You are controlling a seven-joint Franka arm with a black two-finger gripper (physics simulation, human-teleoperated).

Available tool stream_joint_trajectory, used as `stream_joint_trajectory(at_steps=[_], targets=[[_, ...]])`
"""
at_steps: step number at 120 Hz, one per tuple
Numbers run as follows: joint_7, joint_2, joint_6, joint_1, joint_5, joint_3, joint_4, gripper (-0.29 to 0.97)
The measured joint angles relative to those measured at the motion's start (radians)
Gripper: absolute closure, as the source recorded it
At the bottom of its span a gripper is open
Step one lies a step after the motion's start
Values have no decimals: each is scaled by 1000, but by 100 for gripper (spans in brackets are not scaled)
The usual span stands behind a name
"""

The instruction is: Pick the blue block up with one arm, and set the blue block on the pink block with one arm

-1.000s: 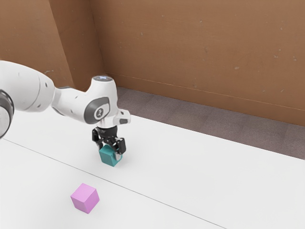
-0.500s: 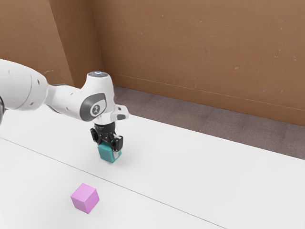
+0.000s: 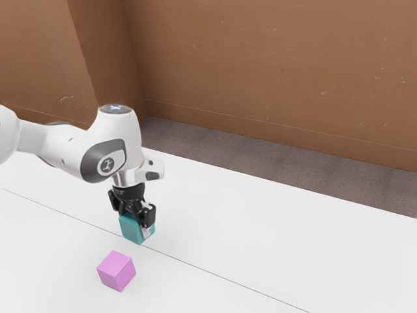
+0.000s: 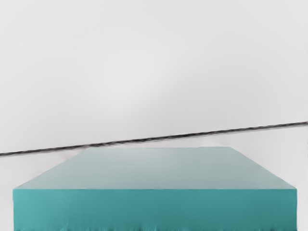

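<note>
Blue block (image 3: 130, 232) in gripper (image 3: 135, 220), near seam (image 3: 58, 210)

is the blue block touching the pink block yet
Apart. The exterior view shows bare table between the blue block, gripped by the end effector, and the pink block.

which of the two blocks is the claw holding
The teal-blue block, gripped in the claw. The pink block sits by itself on the table, with nothing touching it.
</note>
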Motion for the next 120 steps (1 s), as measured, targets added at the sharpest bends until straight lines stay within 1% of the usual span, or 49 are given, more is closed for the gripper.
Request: stream_joint_trajectory(at_steps=[21, 41, 61, 88, 120], targets=[[-10, -33, 0, -18, 0, -2, -55, 29], [-20, -84, -2, 23, -1, -2, -95, 29], [-27, -137, -9, 22, -3, -2, -143, 29], [-34, -173, -13, 22, -5, -3, -208, 29], [-40, -198, -14, 22, -4, -4, -242, 30]])
